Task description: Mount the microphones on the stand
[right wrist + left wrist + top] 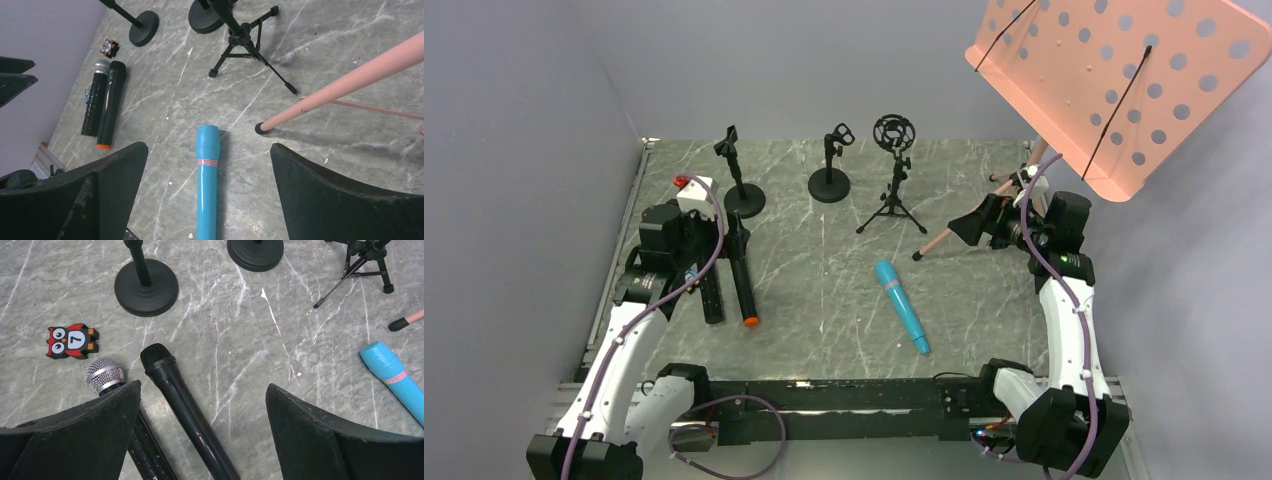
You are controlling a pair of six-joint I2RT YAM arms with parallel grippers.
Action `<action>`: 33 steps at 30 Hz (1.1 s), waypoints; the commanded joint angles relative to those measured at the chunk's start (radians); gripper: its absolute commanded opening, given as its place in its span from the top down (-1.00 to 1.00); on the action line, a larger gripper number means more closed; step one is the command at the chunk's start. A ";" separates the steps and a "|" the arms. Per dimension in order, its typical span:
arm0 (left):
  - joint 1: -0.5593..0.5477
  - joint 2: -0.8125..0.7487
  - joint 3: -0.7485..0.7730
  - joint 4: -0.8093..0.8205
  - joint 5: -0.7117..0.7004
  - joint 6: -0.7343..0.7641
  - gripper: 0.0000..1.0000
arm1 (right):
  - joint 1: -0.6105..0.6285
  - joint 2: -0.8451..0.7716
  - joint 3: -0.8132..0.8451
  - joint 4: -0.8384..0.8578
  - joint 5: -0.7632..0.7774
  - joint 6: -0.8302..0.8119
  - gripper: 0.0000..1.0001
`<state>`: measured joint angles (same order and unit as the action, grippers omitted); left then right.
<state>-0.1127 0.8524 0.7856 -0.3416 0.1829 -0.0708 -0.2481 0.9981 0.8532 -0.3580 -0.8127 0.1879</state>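
The turquoise mic (901,305) lies on the marble table at centre right. It shows between my open right gripper's (208,146) fingers, below them (207,200). The black mic with the orange end cap (743,285) and the silver-mesh mic (104,374) lie side by side at the left. My open left gripper (203,387) hovers over the black mic (187,412); its left finger covers part of the silver-mesh mic. Two round-base stands (742,190) (830,170) and a tripod stand with a ring mount (894,175) are at the back, holding nothing.
A pink perforated music stand (1114,80) overhangs the right arm; its leg (350,82) slants to the table by the tripod. A small owl tag (71,341) lies near the left stand's base. The grey wall runs along the left edge.
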 commanded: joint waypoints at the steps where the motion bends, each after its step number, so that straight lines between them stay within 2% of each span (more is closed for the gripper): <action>1: -0.004 -0.016 0.030 0.026 0.006 0.005 -0.99 | 0.006 -0.027 0.000 -0.013 -0.014 0.002 -1.00; 6: -0.004 -0.012 0.030 0.027 0.010 -0.002 -0.99 | 0.042 -0.022 0.005 -0.011 -0.046 -0.082 -0.99; 9: -0.004 -0.008 0.029 0.032 0.018 -0.013 -0.99 | 0.142 -0.015 0.002 -0.023 -0.025 -0.173 -0.99; 14: 0.015 0.004 0.020 0.087 0.081 -0.101 -0.99 | 0.308 0.031 0.055 -0.158 -0.009 -0.503 -1.00; 16: 0.061 0.029 0.047 0.099 0.152 -0.178 -0.99 | 0.355 0.045 0.068 -0.207 -0.015 -0.616 -1.00; 18: 0.142 0.067 0.086 0.103 0.245 -0.279 -0.99 | 0.363 0.049 0.060 -0.282 -0.121 -0.768 -0.99; 21: 0.257 0.122 0.128 0.159 0.353 -0.397 -0.99 | 0.363 0.052 0.013 -0.329 -0.204 -0.885 -0.99; 22: 0.268 0.143 0.148 0.163 0.346 -0.410 -0.99 | 0.363 0.053 0.004 -0.342 -0.192 -0.907 -0.99; 25: 0.271 0.223 0.210 0.181 0.315 -0.411 -0.99 | 0.361 0.044 -0.012 -0.290 -0.113 -0.831 -1.00; 29: 0.271 0.380 0.310 0.189 0.255 -0.351 -0.94 | 0.365 0.031 0.016 -0.341 -0.135 -0.901 -0.99; 33: 0.270 0.541 0.348 0.309 0.324 -0.248 -0.80 | 0.364 0.020 0.021 -0.366 -0.140 -0.920 -0.99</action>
<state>0.1566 1.2846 1.0977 -0.1631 0.4503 -0.4007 0.1131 1.0462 0.8459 -0.6952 -0.9222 -0.6598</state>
